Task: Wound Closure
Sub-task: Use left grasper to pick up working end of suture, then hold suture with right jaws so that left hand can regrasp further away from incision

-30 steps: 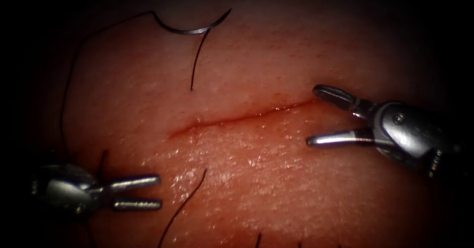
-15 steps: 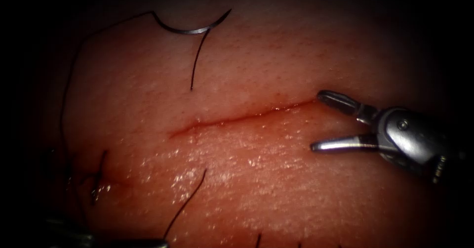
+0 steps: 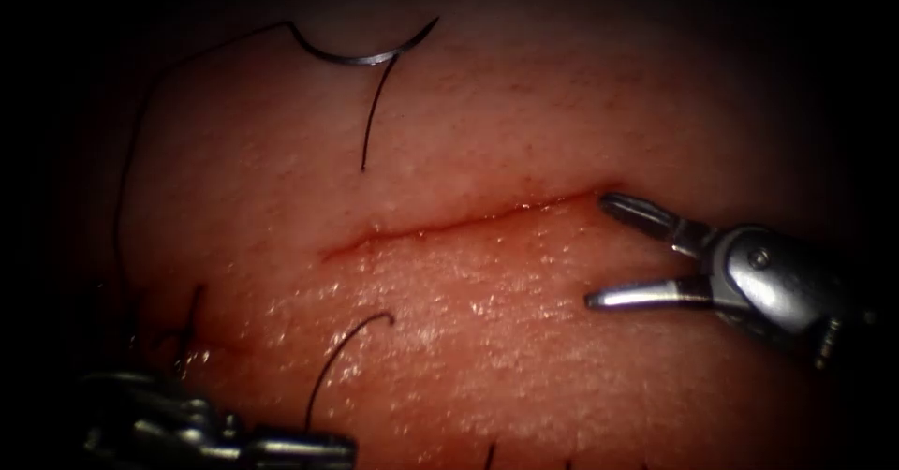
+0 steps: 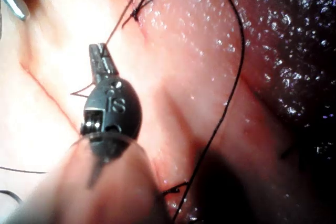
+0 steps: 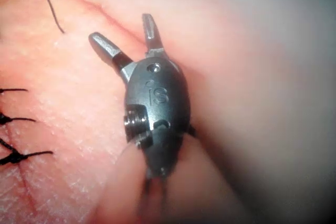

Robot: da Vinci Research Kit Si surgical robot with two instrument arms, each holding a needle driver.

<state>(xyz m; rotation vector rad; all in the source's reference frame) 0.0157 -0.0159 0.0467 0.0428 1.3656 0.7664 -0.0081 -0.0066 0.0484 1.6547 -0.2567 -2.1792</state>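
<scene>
The curved needle [image 3: 361, 56] lies free on the tissue above the cut [image 3: 459, 222], with neither tool holding it and no part of it in the tissue. Its thread [image 3: 126, 180] trails down the left side. My right tool [image 3: 601, 250] stands open at the cut's right end, one jaw on either side of it, holding nothing; the right wrist view shows the same spread jaws [image 5: 122, 29] by the cut [image 5: 100, 11]. My left tool [image 3: 346, 449] sits low at the left, shut on a short thread tail [image 3: 328, 367]. Its closed jaws [image 4: 100, 56] have thread leading from the tip.
Finished stitches [image 3: 187, 330] sit left of the open cut, and other dark knots [image 5: 16, 156] appear in the right wrist view. A loose cut end of thread [image 3: 373, 119] lies below the needle. Red fluid lines the cut.
The left tool dropped down out of view, then came back at the lower left with its jaws shut. The thread tail there bent from straight into a curve. The right tool shifted slightly down.
</scene>
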